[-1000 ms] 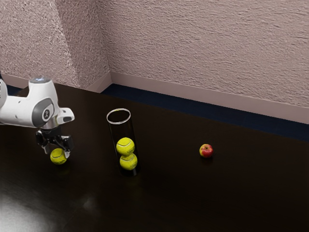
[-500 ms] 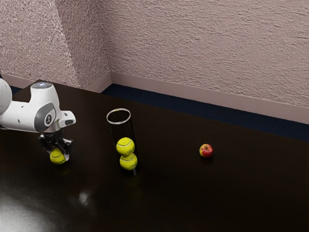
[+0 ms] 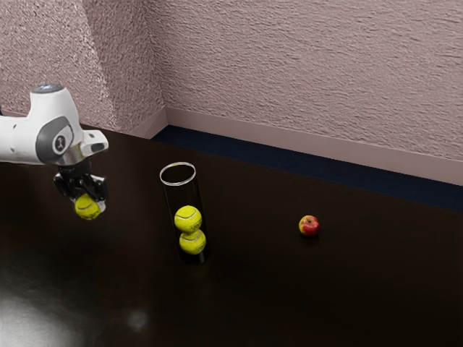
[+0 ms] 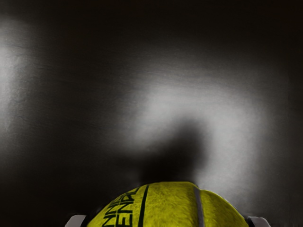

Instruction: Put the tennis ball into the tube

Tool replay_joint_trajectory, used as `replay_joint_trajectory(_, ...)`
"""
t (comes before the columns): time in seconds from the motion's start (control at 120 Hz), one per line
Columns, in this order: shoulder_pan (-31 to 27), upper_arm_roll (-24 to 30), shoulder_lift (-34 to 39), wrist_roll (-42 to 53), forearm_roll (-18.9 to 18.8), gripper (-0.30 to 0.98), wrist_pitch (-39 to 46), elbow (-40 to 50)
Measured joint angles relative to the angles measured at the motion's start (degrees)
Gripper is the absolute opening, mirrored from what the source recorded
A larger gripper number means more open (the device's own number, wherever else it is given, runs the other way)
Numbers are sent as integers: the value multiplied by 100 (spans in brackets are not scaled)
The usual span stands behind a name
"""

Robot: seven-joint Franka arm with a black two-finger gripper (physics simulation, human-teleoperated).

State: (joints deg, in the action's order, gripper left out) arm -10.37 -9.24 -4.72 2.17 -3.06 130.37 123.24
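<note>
The ball (image 4: pixel 170 205) in the hand (image 3: pixel 88 208) looks like fuzzy felt, the tabletop (image 3: pixel 289 296) below it smooth and glossy, the wall (image 3: pixel 311 72) beyond rough and matt.

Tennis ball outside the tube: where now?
The ball is in the gripper, above the table, at the exterior view's left; nearest neighbour: the tube.

a red and yellow apple (image 3: pixel 309 225) sits on the dark, glossy table (image 3: pixel 347 296), toward the exterior view's right. pale light gleams on the tabletop at the exterior view's lower left. behind the table runs a strip of dark blue floor (image 3: pixel 289 162), then a pinkish baseboard (image 3: pixel 325 144) below a rough, pinkish wall (image 3: pixel 311 65).
</note>
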Motion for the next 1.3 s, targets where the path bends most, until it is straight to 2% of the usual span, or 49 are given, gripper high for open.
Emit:
replay_joint_trajectory(0.225,48,748,890,-292,22,17,-864,-276)
replay_joint_trajectory(0.425,61,1676,901,-699,-11,18,-1708,-1076)
replay_joint_trajectory(0.55,172,2017,803,-966,-70,18,-2068,-1356)
replay_joint_trajectory(0.883,184,2407,390,-1500,-420,19,-2358,-1900)
replay_joint_trajectory(1.092,257,2526,254,-1726,-490,22,-2387,-2049)
replay_joint_trajectory(1.3,301,2597,168,-1860,-417,42,-2282,-2136)
